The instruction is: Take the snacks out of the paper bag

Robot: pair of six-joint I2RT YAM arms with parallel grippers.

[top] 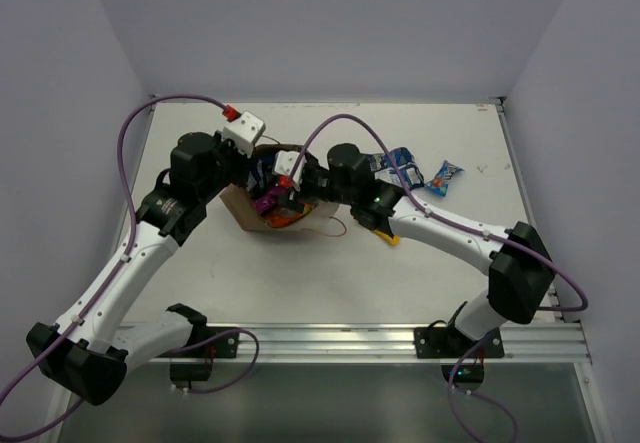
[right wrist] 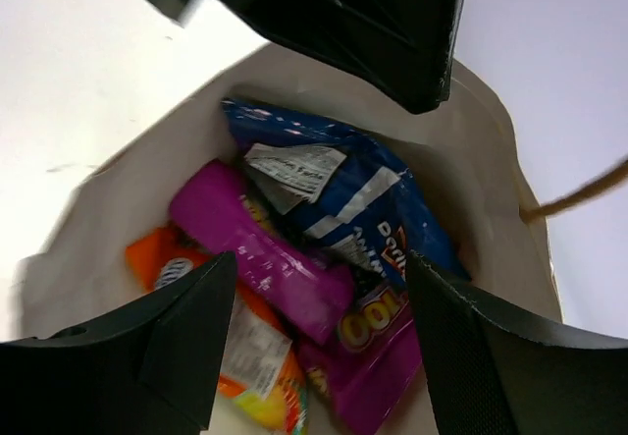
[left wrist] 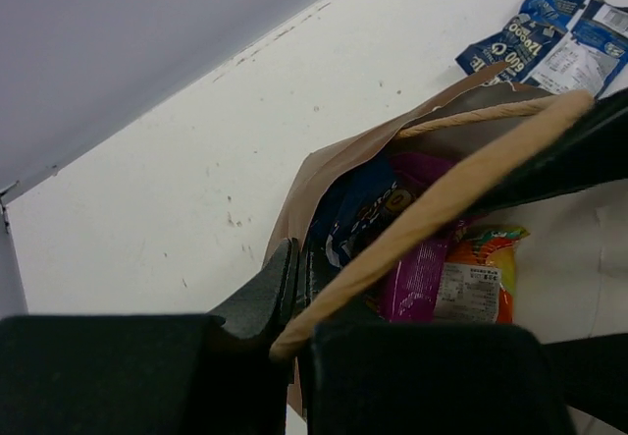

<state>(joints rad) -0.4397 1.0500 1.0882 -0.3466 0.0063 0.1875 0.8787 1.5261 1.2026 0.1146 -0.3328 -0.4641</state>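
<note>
The brown paper bag [top: 244,210] lies mid-table with its mouth open. My left gripper [left wrist: 297,280] is shut on the bag's rim [left wrist: 324,165] and holds it open. My right gripper [right wrist: 319,332] is open at the bag's mouth, its jaws either side of a magenta pouch [right wrist: 265,248]. Inside the bag lie a blue chip bag [right wrist: 368,194], a second magenta pouch [right wrist: 388,366] and an orange packet [right wrist: 257,361]. The left wrist view shows the chip bag [left wrist: 358,214], a magenta pouch [left wrist: 417,268] and the orange packet [left wrist: 481,278] too.
Outside the bag, right of it, lie a blue-white packet [top: 397,167], a small blue wrapper [top: 445,176] and a yellow bar [top: 381,233] under the right arm. The bag's paper handle [left wrist: 461,190] crosses its mouth. The table's back wall is close behind.
</note>
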